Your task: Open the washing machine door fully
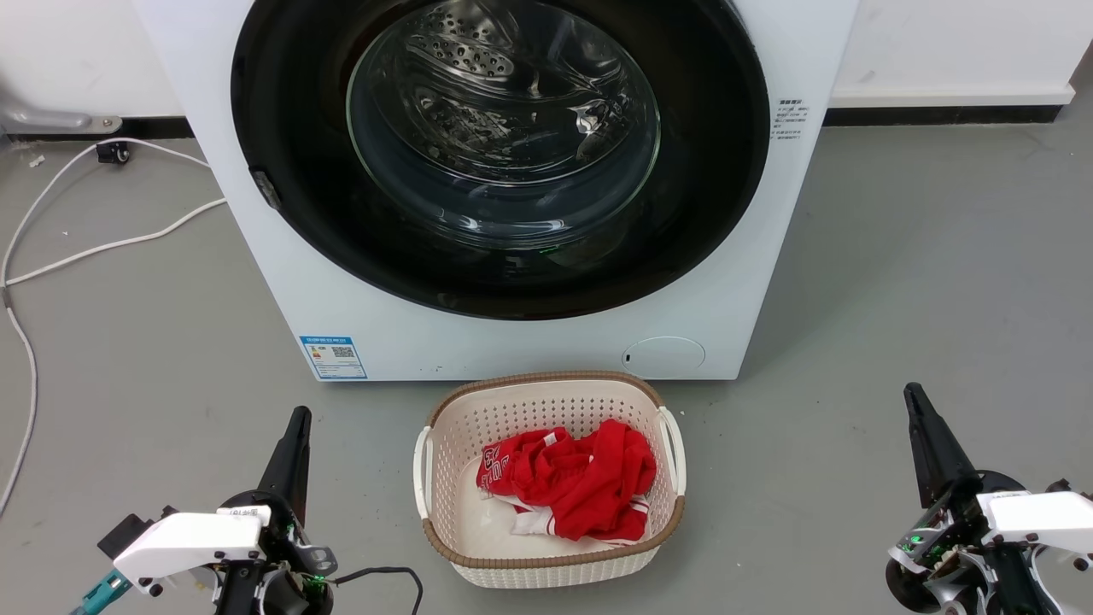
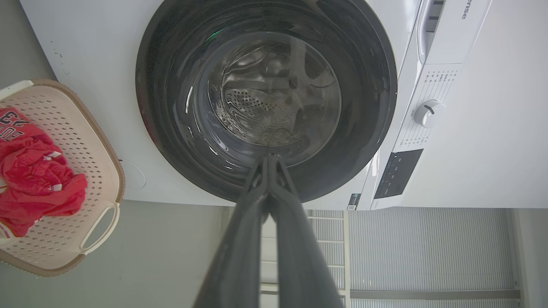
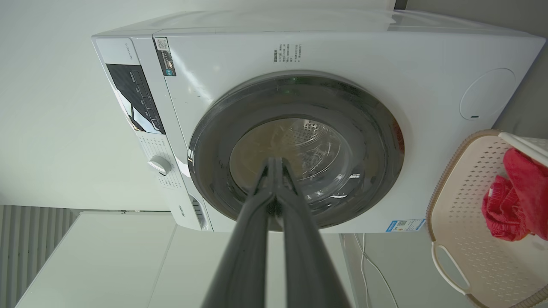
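Note:
The white washing machine (image 1: 256,256) stands ahead of me, and its round glossy black door (image 1: 282,128) lies flat against the front, closed, with the clear glass bowl (image 1: 504,128) at its centre showing the steel drum. Both wrist views face the door (image 2: 171,64) (image 3: 376,128) from a distance. My left gripper (image 1: 299,416) sits low at the lower left, fingers pressed together and holding nothing, tips meeting in its own view (image 2: 270,157). At the lower right my right gripper (image 1: 912,391) is also shut and empty, tips together (image 3: 276,160). Both are well short of the machine.
A cream laundry basket (image 1: 675,444) with a red garment (image 1: 572,478) sits on the grey floor between the grippers, right before the machine. White cables (image 1: 94,248) run over the floor at the left. The control panel and dial (image 2: 428,113) are on the machine's top band.

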You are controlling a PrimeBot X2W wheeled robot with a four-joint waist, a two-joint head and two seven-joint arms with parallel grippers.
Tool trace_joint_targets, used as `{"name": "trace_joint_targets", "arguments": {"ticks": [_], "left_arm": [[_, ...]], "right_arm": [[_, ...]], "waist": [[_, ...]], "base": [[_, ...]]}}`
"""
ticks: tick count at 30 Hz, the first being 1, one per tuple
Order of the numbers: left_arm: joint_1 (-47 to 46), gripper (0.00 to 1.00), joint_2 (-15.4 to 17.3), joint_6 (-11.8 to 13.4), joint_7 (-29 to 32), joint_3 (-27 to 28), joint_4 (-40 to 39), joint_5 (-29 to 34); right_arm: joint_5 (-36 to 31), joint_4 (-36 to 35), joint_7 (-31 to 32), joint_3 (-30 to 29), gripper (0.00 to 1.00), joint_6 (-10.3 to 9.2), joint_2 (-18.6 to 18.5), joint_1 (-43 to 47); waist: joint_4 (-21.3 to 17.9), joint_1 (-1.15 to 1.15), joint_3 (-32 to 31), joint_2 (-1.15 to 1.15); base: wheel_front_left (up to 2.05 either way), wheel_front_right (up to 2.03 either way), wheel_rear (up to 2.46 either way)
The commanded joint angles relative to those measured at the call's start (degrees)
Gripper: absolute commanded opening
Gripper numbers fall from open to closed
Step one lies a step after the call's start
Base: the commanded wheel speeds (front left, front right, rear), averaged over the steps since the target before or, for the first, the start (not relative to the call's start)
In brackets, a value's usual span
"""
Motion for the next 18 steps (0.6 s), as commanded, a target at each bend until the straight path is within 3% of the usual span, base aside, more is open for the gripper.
{"name": "trace_joint_targets", "arguments": {"ticks": [1, 3, 4, 18], "left_arm": [[-0.5, 0.0, -0.1, -0.2, 0.2, 0.2, 0.0, 0.3], [-0.5, 0.0, -0.1, -0.2, 0.2, 0.2, 0.0, 0.3], [0.1, 1.0, 0.0, 0.0, 0.0, -0.1, 0.2, 0.0], [0.5, 1.0, -0.1, 0.0, -3.6, -3.6, -2.3, 2.3]], "right_arm": [[-0.4, 0.1, 0.1, -0.1, 0.0, 0.0, 0.3, -0.8], [-0.4, 0.1, 0.2, -0.1, 0.0, 0.0, 0.3, -0.8], [0.0, 0.1, 0.0, 0.0, 1.0, 0.01, 0.0, 0.1], [-3.5, -2.6, -3.6, 2.4, 1.0, 0.0, 0.1, 1.8]], "waist": [[0.0, 0.0, 0.0, 0.0], [0.0, 0.0, 0.0, 0.0], [0.0, 0.0, 0.0, 0.0], [0.0, 0.0, -0.1, 0.0]], "base": [[0.0, 0.0, 0.0], [0.0, 0.0, 0.0], [0.0, 0.0, 0.0], [0.0, 0.0, 0.0]]}}
